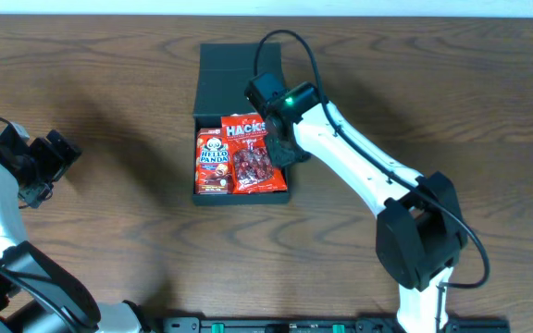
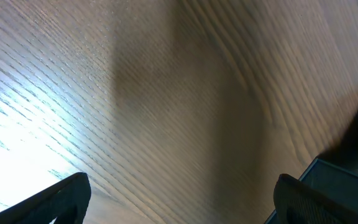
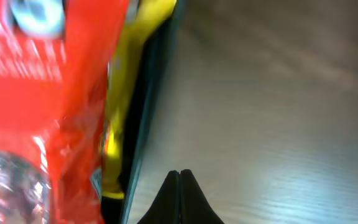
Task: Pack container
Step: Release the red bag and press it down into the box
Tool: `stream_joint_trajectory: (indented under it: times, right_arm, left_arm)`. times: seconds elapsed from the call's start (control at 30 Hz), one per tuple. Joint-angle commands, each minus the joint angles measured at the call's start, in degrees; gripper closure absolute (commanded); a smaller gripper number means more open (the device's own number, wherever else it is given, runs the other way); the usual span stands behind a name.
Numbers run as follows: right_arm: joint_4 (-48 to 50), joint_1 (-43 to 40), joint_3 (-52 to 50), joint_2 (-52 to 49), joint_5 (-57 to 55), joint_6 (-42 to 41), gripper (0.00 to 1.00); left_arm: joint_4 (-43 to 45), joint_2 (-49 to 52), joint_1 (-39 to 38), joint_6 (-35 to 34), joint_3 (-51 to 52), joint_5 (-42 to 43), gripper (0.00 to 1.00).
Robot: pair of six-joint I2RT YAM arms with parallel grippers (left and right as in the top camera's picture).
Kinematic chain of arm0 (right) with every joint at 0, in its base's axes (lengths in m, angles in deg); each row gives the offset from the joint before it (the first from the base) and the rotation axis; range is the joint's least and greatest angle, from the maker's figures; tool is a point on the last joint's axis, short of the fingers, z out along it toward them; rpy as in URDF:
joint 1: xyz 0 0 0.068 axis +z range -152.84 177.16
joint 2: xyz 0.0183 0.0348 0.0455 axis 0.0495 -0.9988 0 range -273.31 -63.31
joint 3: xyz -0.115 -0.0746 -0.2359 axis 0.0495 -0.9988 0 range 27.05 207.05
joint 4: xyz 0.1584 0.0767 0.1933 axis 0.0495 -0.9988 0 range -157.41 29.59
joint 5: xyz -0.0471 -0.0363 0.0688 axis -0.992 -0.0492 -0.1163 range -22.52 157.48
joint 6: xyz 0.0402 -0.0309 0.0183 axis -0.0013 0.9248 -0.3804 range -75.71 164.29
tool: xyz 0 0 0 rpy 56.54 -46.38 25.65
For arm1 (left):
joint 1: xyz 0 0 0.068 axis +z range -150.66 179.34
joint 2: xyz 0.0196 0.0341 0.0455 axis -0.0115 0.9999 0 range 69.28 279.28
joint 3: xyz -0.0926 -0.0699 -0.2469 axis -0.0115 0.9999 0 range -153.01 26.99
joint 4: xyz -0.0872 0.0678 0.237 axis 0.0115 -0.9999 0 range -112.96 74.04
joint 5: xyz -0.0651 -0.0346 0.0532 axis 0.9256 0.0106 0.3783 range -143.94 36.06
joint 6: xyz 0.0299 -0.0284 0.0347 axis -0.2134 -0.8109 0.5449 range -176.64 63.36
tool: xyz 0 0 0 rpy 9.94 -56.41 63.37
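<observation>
Up at the far middle of the brown wooden table (image 1: 109, 259), well away from every table edge: the flat dark green-black cardboard box (image 1: 241, 198), open, with its hinged lid flap (image 1: 229, 83) laid back behind it. Packed inside, side by side: a red Hello Panda snack box (image 1: 213, 162) on the left and a shiny red Hacks bag (image 1: 251, 157) on the right, with something yellow (image 3: 126, 93) tucked down against the right wall. Probably light and a bit bendy, being thin card; easy to dent if squeezed hard, easy to slide on the smooth wood. Best held by a side wall or by the free edge of the lid flap, not by the crinkly bag. Just beside the right wall: the right gripper (image 3: 180, 177), pinched tight shut with nothing in it, tips over bare wood. Far off at the left side of the table: the left gripper (image 2: 185, 199), spread wide and holding nothing. Plenty of free wood left of the box and in front of it; tight only on the right, with the white arm (image 1: 359, 166) slanting in from that side. Room behind taken by the flap, so best swung forward over the snacks, minding the bag's top.
</observation>
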Motion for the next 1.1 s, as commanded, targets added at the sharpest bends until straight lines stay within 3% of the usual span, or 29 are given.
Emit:
stream_joint_trajectory:
  times: [0.0, 0.1, 0.37, 0.63, 0.87, 1.07]
  right_arm:
    - [2.0, 0.5, 4.2, 1.9, -2.5, -0.9, 0.98]
    - [6.4, 0.8, 4.7, 2.0, 6.6, 5.1, 0.98]
    - [14.3, 1.0, 0.9, 1.5, 22.9, 10.1, 0.99]
    - [26.8, -1.4, -11.2, 1.3, 45.4, 11.4, 0.99]
    - [32.8, -5.9, -21.0, 1.3, 46.7, 9.1, 0.99]
    - [34.9, -7.2, -22.1, 1.3, 47.5, 8.7, 0.99]
  left_arm:
    - [-0.2, -0.9, 0.0, 0.4, -1.2, 0.0, 0.05]
    - [-0.4, -0.9, 0.0, 0.4, -1.2, 0.0, 0.05]
    - [-0.7, -0.9, 0.0, 0.4, -1.2, 0.0, 0.05]
    - [-0.7, -0.9, 0.0, 0.4, -1.2, 0.0, 0.05]
    - [-0.5, -0.9, 0.0, 0.4, -1.2, 0.0, 0.05]
    - [-0.5, -0.9, 0.0, 0.4, -1.2, 0.0, 0.05]
